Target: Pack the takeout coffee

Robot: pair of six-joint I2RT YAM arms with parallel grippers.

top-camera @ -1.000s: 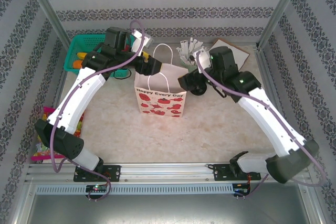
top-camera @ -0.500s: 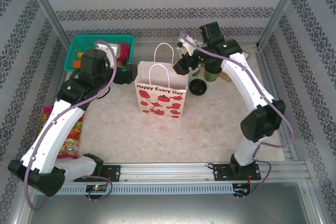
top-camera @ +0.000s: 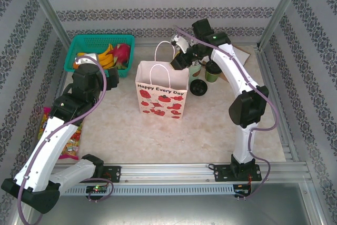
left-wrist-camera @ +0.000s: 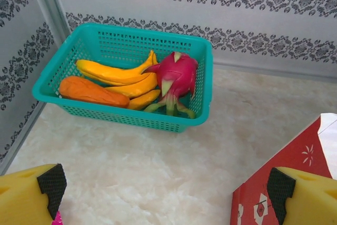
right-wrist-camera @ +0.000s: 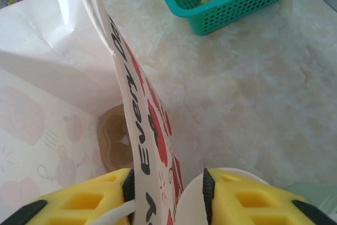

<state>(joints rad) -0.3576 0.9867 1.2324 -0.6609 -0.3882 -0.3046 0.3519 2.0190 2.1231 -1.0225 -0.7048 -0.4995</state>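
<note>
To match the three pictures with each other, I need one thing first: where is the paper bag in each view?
Top external: the paper bag stands at the centre, between the two arms.
Left wrist: its red side fills the lower right corner.
Right wrist: seen from above, its open white inside is on the left.
Shared landmark: the teal basket of fruit.

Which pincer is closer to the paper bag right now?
Right. The right pincer straddles the rim of the bag, one finger inside. The left pincer is open off to the bag's left, by the basket.
</note>
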